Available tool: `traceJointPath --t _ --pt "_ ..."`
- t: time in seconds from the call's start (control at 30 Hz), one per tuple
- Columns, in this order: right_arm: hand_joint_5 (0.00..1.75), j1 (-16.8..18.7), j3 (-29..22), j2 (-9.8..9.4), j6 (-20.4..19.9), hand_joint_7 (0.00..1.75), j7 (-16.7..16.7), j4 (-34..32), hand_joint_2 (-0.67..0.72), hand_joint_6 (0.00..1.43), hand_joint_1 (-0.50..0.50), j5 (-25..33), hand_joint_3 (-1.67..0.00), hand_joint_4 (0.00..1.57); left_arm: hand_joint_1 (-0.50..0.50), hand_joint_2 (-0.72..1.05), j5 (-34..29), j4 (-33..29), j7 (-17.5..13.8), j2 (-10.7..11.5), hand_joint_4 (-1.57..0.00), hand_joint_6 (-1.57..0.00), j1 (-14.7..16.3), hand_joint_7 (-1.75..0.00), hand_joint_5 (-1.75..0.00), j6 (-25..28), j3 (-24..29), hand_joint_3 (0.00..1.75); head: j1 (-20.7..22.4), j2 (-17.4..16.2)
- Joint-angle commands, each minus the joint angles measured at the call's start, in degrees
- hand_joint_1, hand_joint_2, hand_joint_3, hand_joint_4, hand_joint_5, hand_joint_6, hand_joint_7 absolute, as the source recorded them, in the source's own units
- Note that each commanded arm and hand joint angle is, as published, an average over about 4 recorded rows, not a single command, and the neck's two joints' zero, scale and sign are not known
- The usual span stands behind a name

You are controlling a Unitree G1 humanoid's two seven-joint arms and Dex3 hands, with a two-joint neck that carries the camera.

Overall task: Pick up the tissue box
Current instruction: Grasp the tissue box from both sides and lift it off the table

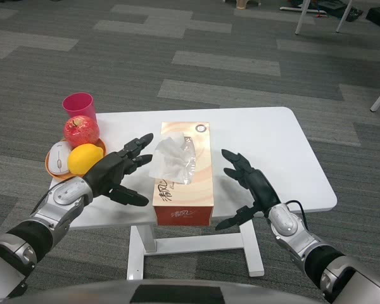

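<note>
My hands flank the orange cardboard tissue box on the white worktop.
Left hand and right hand sit beside it, fingers apart, holding nothing.

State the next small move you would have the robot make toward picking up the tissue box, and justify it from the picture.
Probably bring both hands inward until they press the long sides of the tissue box. The left hand and right hand flank it with fingers spread, neither visibly touching it, and the box sits flat on the table.
</note>
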Motion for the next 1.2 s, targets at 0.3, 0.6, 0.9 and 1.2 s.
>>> traceJointPath --t 0.3,0.6,0.9,1.2 --pt "0.0 -0.5 1.4 0.58 -0.2 0.07 -0.1 2.3 0.12 0.0 -0.4 0.1 -0.24 0.0 0.5 0.69 0.8 0.9 -0.4 0.4 0.0 0.0 0.3 0.0 -0.51 0.3 0.2 0.02 0.0 0.1" --pt "0.0 -4.2 3.3 2.52 0.1 0.07 -0.2 6.5 0.22 0.0 -0.38 0.2 -0.24 0.0 0.5 0.89 3.7 2.1 -0.5 0.0 0.0 0.0 0.1 0.0 -0.51 0.8 -0.2 0.09 -0.1 0.1" --pt "0.0 -8.0 6.3 4.49 0.4 0.07 -1.4 10.0 0.22 0.0 -0.38 0.2 -0.24 0.0 0.5 1.05 5.9 2.9 -0.8 -0.5 0.0 0.0 -0.2 0.0 -0.51 1.0 -0.1 0.09 -0.1 0.2" --pt "0.0 -9.4 7.3 5.42 0.5 0.07 -2.5 11.7 0.22 0.0 -0.38 0.2 -0.24 0.0 0.5 1.05 7.8 2.9 -0.7 -1.7 0.0 0.0 -0.4 0.0 -0.62 2.4 -0.3 0.17 -0.1 0.0"
